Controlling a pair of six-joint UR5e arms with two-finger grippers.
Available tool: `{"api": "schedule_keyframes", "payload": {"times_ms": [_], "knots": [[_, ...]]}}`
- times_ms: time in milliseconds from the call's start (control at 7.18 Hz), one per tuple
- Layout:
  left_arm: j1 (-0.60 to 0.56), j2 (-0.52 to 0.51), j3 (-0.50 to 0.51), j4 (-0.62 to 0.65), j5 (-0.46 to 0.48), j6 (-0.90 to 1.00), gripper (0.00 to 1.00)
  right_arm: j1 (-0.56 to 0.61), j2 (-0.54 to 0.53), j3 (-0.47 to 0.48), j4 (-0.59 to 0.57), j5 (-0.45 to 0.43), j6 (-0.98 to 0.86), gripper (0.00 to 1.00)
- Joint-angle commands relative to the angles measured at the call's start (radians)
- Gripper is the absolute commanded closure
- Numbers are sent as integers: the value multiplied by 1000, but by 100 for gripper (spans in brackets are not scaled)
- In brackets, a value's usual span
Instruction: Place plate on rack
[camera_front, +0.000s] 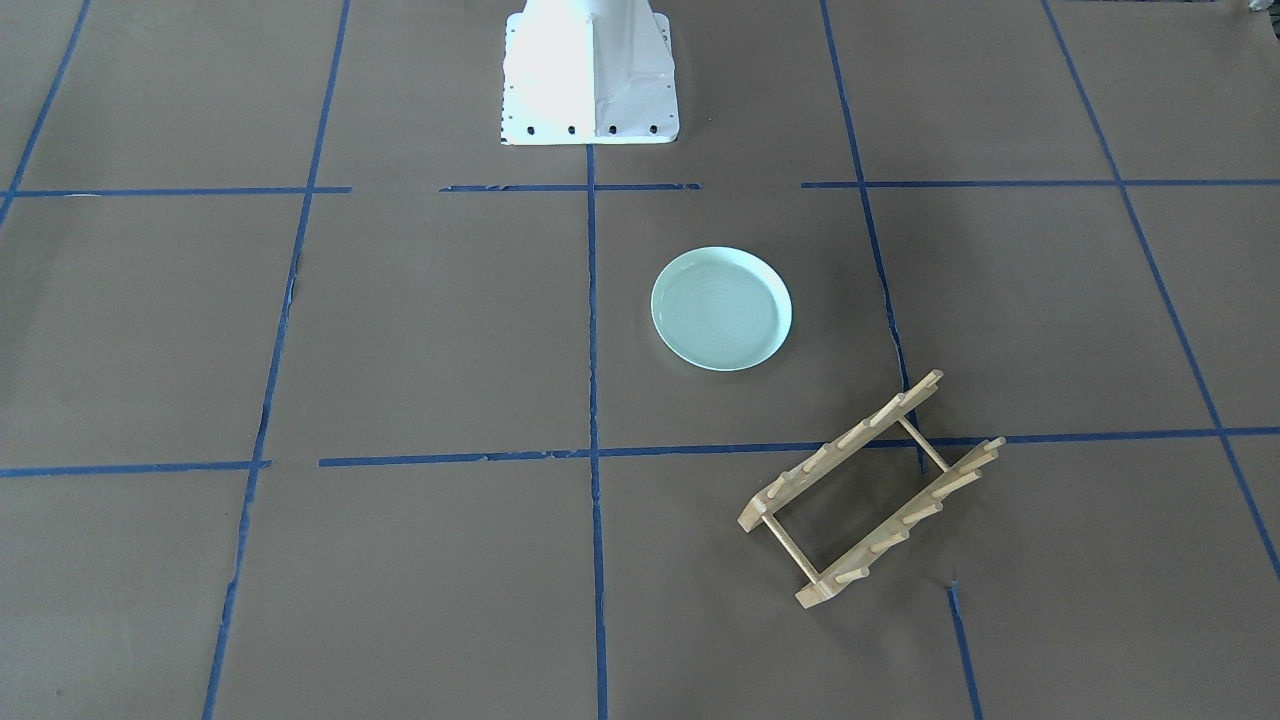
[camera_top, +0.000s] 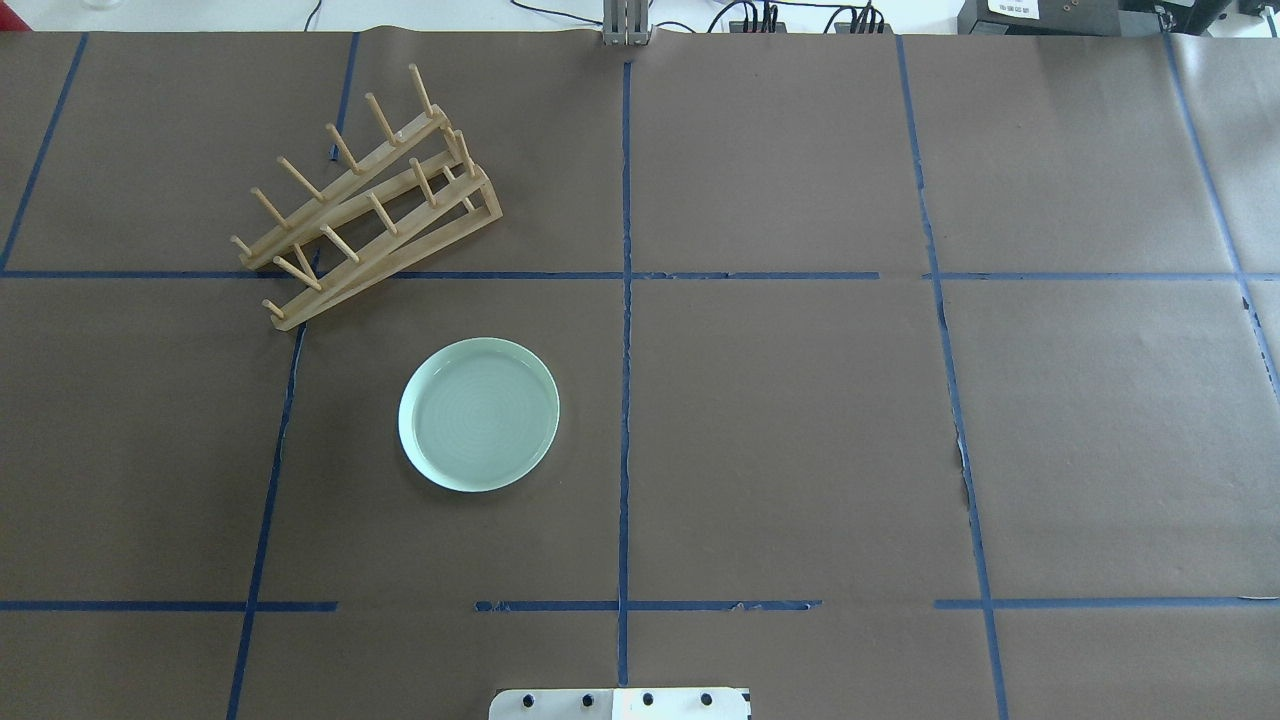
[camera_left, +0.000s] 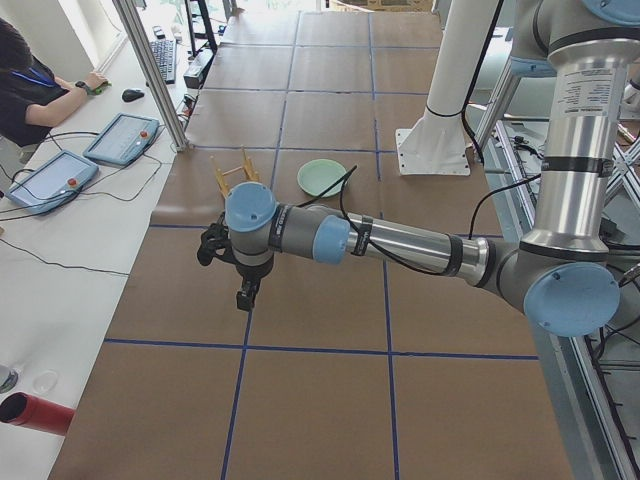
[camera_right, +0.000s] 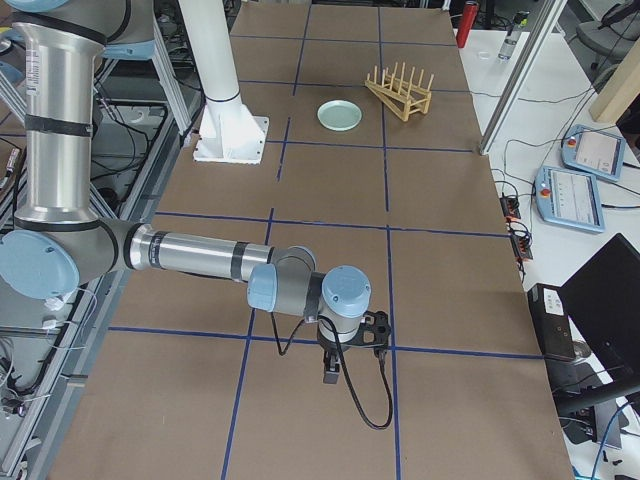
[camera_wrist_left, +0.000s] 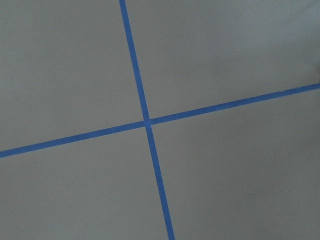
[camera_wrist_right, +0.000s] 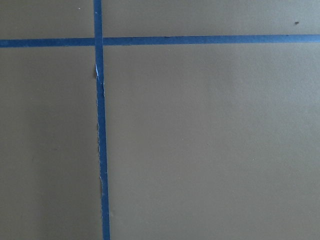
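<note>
The pale mint-green plate (camera_front: 721, 308) lies flat on the brown table, also in the overhead view (camera_top: 479, 413) left of centre. The light-wood rack (camera_front: 870, 490) stands empty, pegs up, beyond the plate on the robot's left (camera_top: 370, 200), a short gap from it. Both also show in the side views: the plate (camera_left: 322, 177) (camera_right: 339, 115) and the rack (camera_left: 232, 172) (camera_right: 400, 92). My left gripper (camera_left: 245, 297) hangs over the table's left end, far from both. My right gripper (camera_right: 332, 375) hangs over the right end. I cannot tell whether either is open or shut.
The white robot pedestal (camera_front: 590, 75) stands at the table's near-robot edge. Blue tape lines grid the brown paper (camera_top: 625, 275). Teach pendants (camera_left: 120, 140) and a seated person (camera_left: 30, 80) are beside the table's far side. A red cylinder (camera_left: 40, 413) lies off the table.
</note>
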Motion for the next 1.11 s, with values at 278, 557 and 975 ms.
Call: {"api": "schedule_keyframes", "payload": {"times_ms": [278, 557, 975], "knots": [[328, -277, -111, 11, 123, -752, 0, -1, 0, -1, 0, 0, 0, 0], [533, -459, -71, 13, 163, -1122, 0, 1, 0, 0, 0, 0, 0, 0], [731, -691, 125, 41, 301, -1282, 0, -1, 0, 0, 0, 0, 0, 0]]}}
